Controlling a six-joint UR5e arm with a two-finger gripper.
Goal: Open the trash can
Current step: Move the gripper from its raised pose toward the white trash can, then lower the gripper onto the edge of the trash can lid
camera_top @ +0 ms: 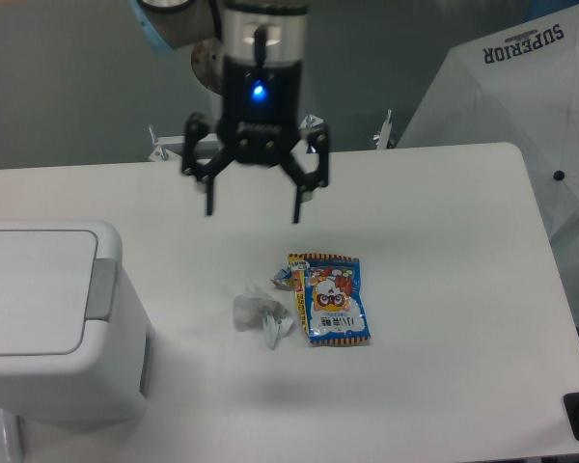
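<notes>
A grey wall stands behind our wide white worktop (444, 318) with rounded corners, and a white fabric cover printed with the black word "SUPERIOR" (536, 87) leans in at the upper right. At the far edge we see the arm's white cylindrical base column (239, 125) on a metal bracket.

Our black 2-finger hand (253, 207) hangs above the worktop's far middle, fingers pointing down and spread wide, with nothing between them. A small blue light glows on the hand's body. The hand touches nothing we can see.

The trash can (48, 323), a large boxy white plastic bin with rounded corners, sits at the left edge of the worktop, partly cut off by the frame. Its flat rectangular white lid lies shut, and the grey push tab (100, 287) runs along the lid's right edge, facing the middle of the worktop. The hand is well apart from the bin, up and to the right of the tab.

Near the centre we see a colourful snack packet in blue and orange with a cartoon face (330, 299), lying flat. Just to its left lies a crumpled clear plastic wrapper (261, 313), touching or nearly touching the packet's edge. Both lie between the bin and the worktop's right side.
</notes>
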